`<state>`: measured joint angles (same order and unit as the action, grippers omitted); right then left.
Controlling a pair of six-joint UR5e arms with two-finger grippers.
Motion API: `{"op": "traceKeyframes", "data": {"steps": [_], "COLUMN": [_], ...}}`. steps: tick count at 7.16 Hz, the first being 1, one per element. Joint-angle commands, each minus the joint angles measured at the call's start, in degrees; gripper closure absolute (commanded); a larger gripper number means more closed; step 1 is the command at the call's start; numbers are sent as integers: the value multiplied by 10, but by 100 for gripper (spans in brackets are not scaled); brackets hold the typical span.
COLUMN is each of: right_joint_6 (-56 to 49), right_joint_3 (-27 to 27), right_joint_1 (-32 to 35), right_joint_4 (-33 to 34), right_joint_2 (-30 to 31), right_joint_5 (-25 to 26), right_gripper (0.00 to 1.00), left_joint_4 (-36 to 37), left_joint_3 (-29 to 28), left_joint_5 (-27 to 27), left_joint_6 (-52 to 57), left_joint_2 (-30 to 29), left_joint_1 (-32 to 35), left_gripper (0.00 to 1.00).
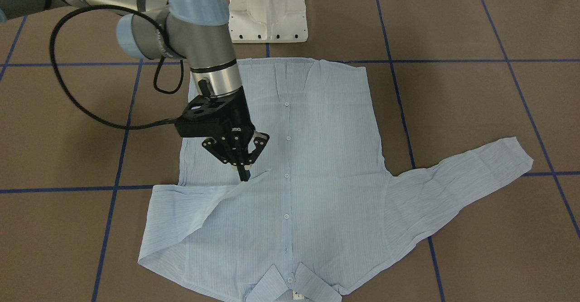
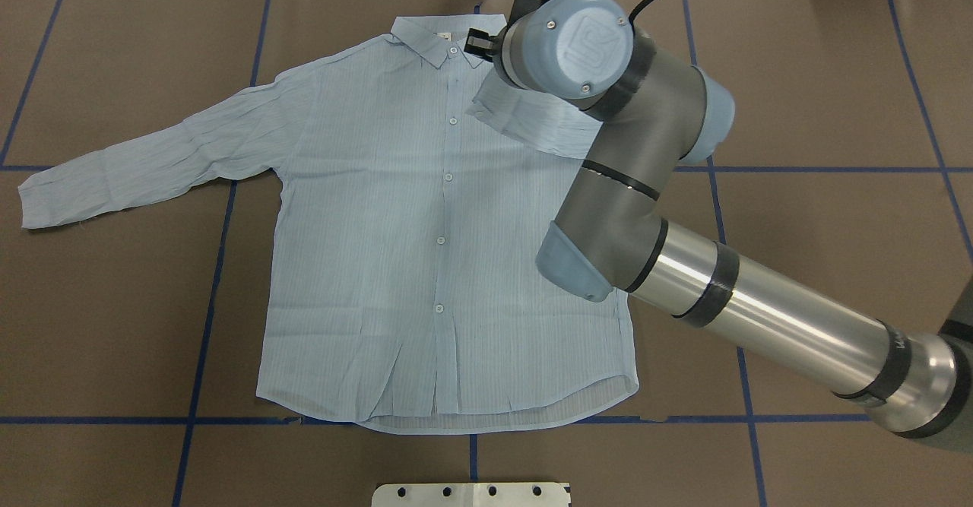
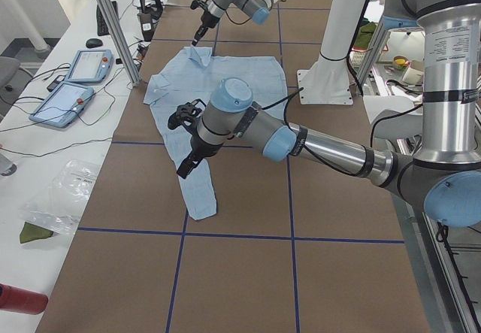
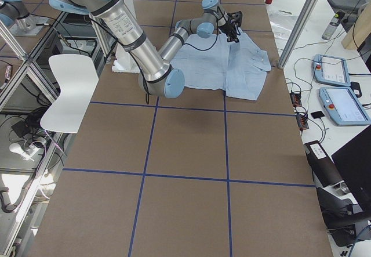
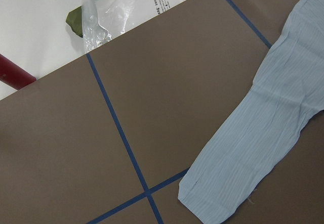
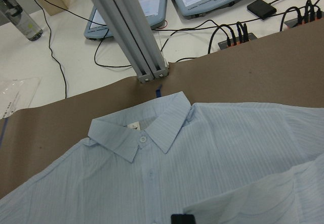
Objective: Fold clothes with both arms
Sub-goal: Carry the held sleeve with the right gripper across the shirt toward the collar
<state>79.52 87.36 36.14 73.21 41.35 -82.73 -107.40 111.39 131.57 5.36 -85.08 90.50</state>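
The shirt [image 2: 395, 264] was laid flat mid-table, collar [image 2: 426, 39] at 12 o'clock from overhead; the right gripper [image 1: 244, 174] was pinched shut on the folded sleeve's cuff [image 1: 259, 175]; the left gripper [image 3: 186, 168] was spread. Were the cuff snagged at release, the fold could be dragged open.

Even bright overhead light, soft shadows

We've got the front cam across the table [image 1: 476, 21], facing the white base [image 1: 267, 12], steep down; overhead sits above the table, looking steeply down. Both frame the shirt [image 1: 326, 157]. Side cams stand far back at each table end, looking lengthwise. Left wrist cam sees one sleeve [image 5: 253, 148] close; right wrist, the collar [image 6: 152, 128].
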Motion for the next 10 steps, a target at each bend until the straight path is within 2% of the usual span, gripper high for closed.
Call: {"op": "traceKeyframes", "data": {"steps": [1, 5, 6, 7, 8, 10], "right_joint_6": [3, 4, 33, 83, 87, 86], "right_joint_3": [-21, -134, -165, -218, -242, -243], "right_joint_1": [-49, -87, -87, -87, -87, -86], "right_joint_4": [1, 0, -1, 0, 4, 6], "right_joint_2": [-36, -133, -159, -199, -224, -231], "right_joint_5": [53, 73, 73, 73, 72, 57], "right_gripper": [100, 100, 100, 24, 1, 0], "left_joint_4": [0, 0, 0, 0, 0, 0], "left_joint_3": [-1, 0, -2, -1, -3, -6], "left_joint_5": [0, 0, 0, 0, 0, 0], "left_joint_6": [0, 0, 0, 0, 0, 0], "left_joint_2": [0, 0, 0, 0, 0, 0], "left_joint_1": [0, 0, 0, 0, 0, -1], "left_gripper": [0, 0, 0, 0, 0, 0]}}
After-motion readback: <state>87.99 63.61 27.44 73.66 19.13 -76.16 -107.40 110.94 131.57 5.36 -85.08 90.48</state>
